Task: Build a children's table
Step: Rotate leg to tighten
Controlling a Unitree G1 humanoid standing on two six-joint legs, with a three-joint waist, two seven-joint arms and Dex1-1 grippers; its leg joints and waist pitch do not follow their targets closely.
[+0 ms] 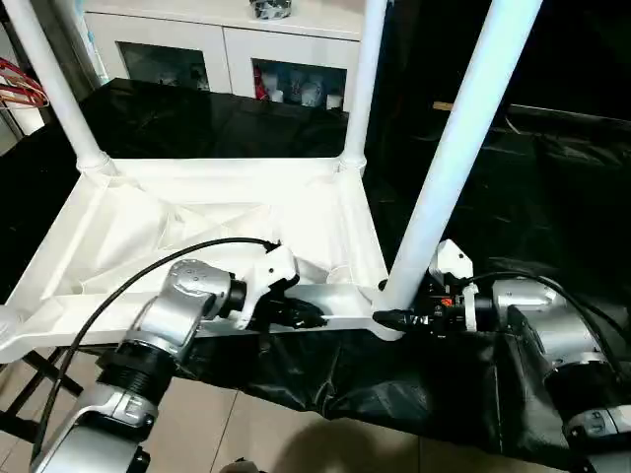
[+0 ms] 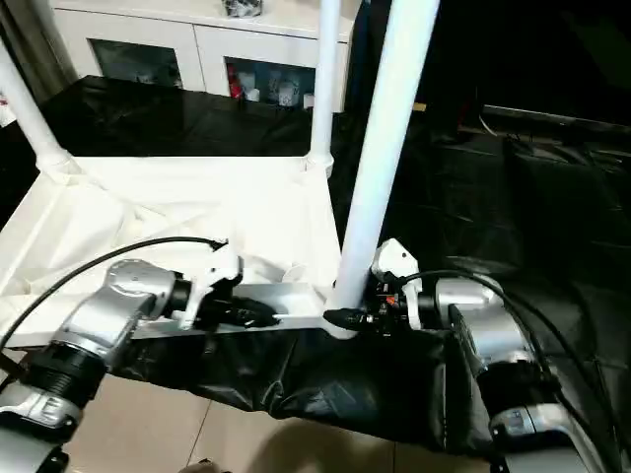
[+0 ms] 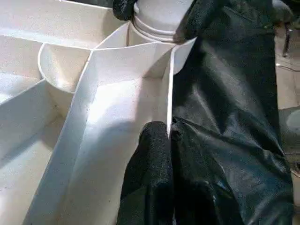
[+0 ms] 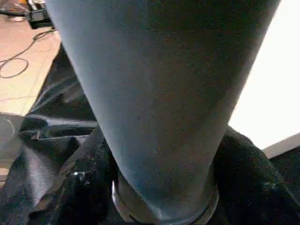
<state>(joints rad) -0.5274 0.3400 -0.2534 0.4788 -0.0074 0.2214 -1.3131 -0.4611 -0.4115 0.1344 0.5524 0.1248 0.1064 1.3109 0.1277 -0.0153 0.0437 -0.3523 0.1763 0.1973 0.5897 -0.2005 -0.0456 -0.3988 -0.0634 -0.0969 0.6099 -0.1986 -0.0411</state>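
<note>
Three legs (image 1: 455, 153) pointing up (tabletop (image 1: 227, 222) inverted), left end effector (image 1: 296, 313) pinching rim, right end effector (image 1: 394, 317) clasping leg.

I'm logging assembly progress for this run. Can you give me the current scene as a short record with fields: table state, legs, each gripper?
tabletop: white tabletop lies underside up on the black-covered work table
legs standing in sockets: three in view, far left, far right, near right
left gripper: shut on the tabletop's near rim
right gripper: shut on the base of the near right leg
background: white cabinet
</note>
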